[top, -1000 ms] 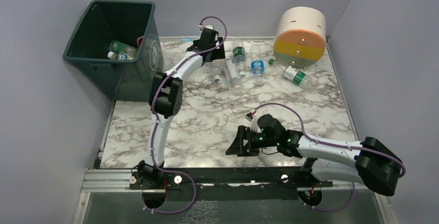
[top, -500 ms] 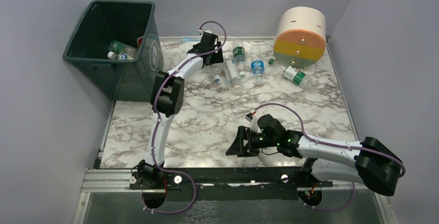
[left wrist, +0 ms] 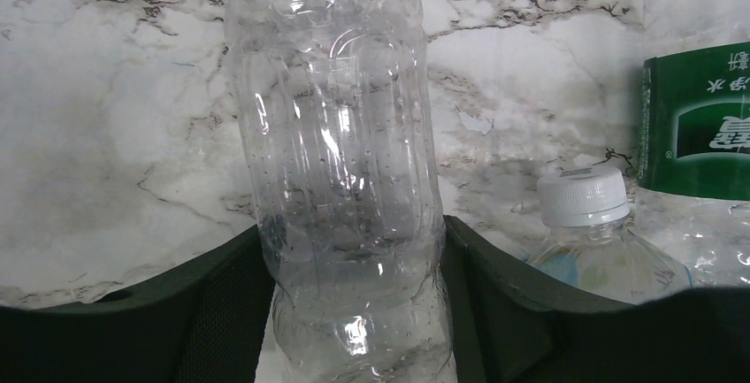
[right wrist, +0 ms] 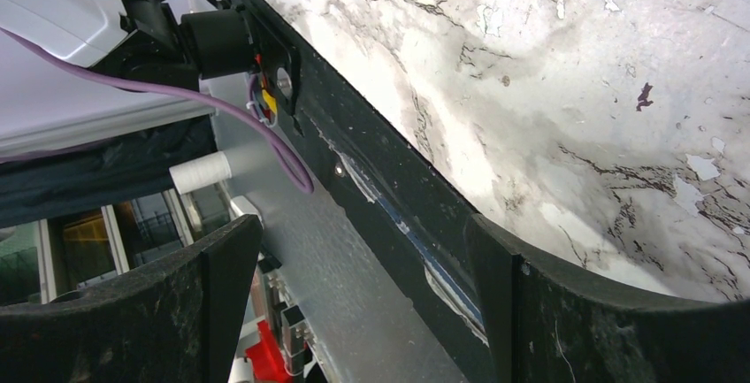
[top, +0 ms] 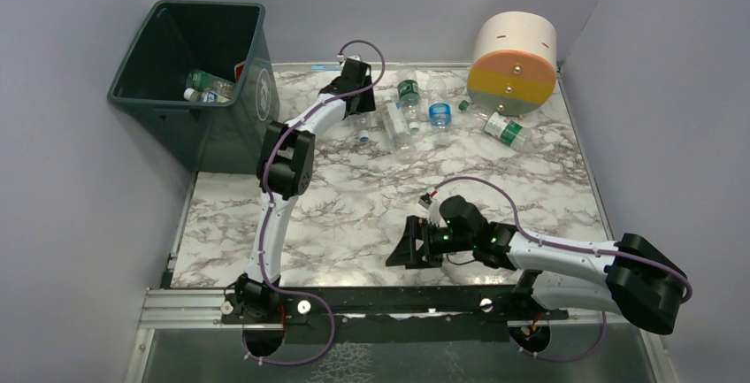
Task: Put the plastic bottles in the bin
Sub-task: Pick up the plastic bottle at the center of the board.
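The clear bottle (left wrist: 340, 162) is ribbed, has no label and is beaded with droplets inside. It lies on the marble desk (left wrist: 106, 135), toward the back, to the right of the bin (top: 225, 135). The left gripper (left wrist: 354, 240) grips its sides, both fingers touching. Beside it are a white-capped bottle (left wrist: 584, 202) and a green-label bottle (left wrist: 699, 126), whose white characters are too cropped to read. More bottles (top: 208, 85) lie in the bin. The right gripper (right wrist: 358, 250) stands wide, holding nothing.
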{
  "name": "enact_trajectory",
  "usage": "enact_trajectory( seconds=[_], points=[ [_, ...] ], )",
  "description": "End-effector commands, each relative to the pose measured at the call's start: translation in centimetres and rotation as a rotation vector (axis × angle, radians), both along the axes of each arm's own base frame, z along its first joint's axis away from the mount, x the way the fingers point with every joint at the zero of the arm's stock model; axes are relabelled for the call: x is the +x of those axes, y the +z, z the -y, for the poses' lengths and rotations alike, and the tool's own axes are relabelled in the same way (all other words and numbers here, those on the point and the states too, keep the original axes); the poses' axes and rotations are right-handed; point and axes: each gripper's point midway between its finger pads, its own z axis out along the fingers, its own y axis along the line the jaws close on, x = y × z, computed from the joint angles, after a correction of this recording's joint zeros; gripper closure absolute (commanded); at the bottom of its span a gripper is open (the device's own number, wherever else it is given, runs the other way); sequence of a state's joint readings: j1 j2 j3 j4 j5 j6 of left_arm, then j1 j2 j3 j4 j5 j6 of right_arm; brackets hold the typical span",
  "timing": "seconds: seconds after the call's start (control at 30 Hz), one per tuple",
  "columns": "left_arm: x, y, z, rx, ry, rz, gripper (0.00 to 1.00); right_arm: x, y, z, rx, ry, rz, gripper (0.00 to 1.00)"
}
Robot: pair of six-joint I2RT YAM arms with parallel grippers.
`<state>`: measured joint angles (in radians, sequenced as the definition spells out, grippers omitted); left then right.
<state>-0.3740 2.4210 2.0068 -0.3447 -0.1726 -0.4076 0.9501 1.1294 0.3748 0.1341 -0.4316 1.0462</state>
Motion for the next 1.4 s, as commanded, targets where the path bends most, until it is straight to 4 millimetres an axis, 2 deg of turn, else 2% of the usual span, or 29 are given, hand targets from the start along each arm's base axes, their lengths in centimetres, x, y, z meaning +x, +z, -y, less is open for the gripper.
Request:
enact_trajectory(
  seconds=[0.0, 0.33, 0.53, 0.7, 0.9, 1.03, 1.23, 1.37],
  points=[
    [-0.3, 0.0, -0.5, 0.007, 0.009, -0.007, 0.37, -0.1, 1.0, -0.3, 0.031, 0.022, 0.036, 0.12],
    [-2.2, 4.4, -0.6, -0.017, -0.031, 0.028, 0.38, 0.7, 3.4, -0.5, 0.053, 0.018, 0.116, 0.12],
    [-5.4, 8.3, 0.0, -0.086, -0.106, 0.052, 0.4, 0.9, 5.2, -0.2, 0.093, -0.002, 0.165, 0.12],
    [-9.0, 12.0, 0.0, -0.12, -0.164, 0.078, 0.4, 0.8, 6.9, 0.7, 0.124, -0.024, 0.208, 0.12],
    [-13.1, 16.9, -0.9, -0.151, -0.204, 0.123, 0.4, 0.3, 7.9, 1.4, 0.134, -0.03, 0.204, 0.12],
    [-15.5, 21.1, -1.7, -0.163, -0.215, 0.178, 0.39, 0.0, 8.5, 1.7, 0.141, -0.027, 0.209, 0.12],
    [-17.5, 26.8, -2.7, -0.187, -0.216, 0.267, 0.39, -0.5, 9.4, 2.1, 0.165, -0.022, 0.207, 0.12],
    [-18.2, 29.6, -3.1, -0.192, -0.213, 0.31, 0.39, -0.9, 9.8, 2.7, 0.17, -0.025, 0.214, 0.12]
  ],
)
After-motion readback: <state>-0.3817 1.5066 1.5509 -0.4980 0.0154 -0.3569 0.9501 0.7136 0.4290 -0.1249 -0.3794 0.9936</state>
